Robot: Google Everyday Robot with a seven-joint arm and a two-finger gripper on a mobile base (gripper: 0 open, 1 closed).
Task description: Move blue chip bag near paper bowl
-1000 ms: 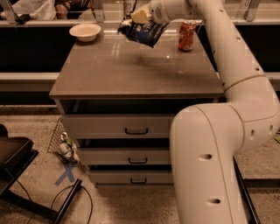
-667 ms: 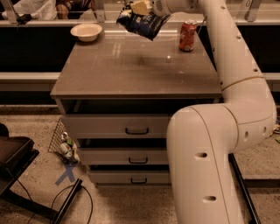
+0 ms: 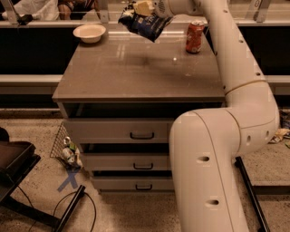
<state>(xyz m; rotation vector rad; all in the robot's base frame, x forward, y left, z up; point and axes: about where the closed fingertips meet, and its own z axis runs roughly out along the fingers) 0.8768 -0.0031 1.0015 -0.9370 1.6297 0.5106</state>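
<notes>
The gripper [image 3: 142, 7] sits at the top of the view, over the desk's [image 3: 136, 72] far edge about midway along it, closed on the upper end of the bag [image 3: 147, 24]. The bag hangs crumpled and tilted in the air, clear of the desktop, with a faint shadow under it on the far middle of the top. The bowl [image 3: 89, 32] stands at the far left corner, close to both edges, left of the bag with bare desk between them. The can [image 3: 195, 36] stands upright near the far right corner, right of the bag and apart from it. The arm [image 3: 235, 59] comes in along the right edge. The middle and the whole near half of the top lie bare.
</notes>
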